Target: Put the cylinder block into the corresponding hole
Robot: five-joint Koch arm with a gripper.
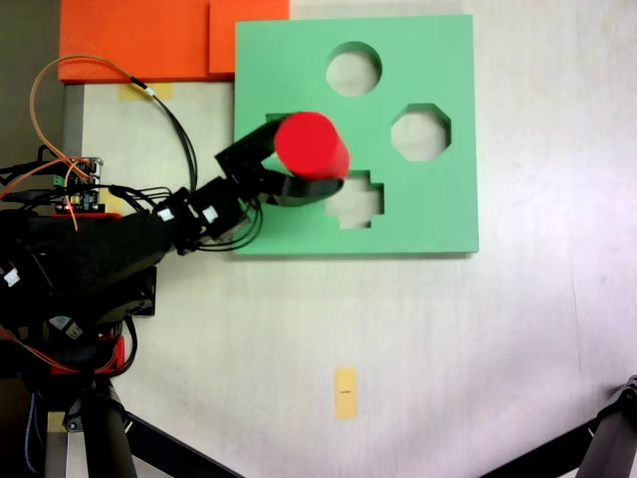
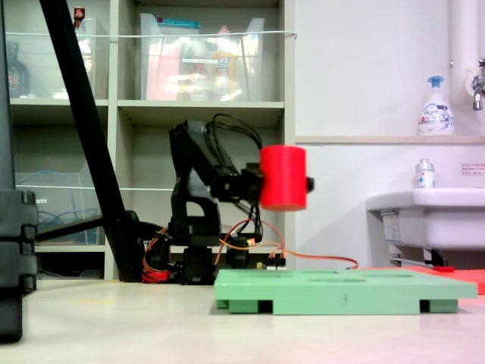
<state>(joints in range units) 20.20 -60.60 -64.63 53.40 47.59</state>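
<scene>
We hold cylinder block clamped in gripper, high above board for clearance; hole lies ahead.

One tip of the tool is covered from above by the cylinder block; in the side-on fixed view the block is blurred and most of the tool is hidden behind it; part of a cutout of the green board is concealed beneath the block; the orange board is cut off by the top edge.
</scene>
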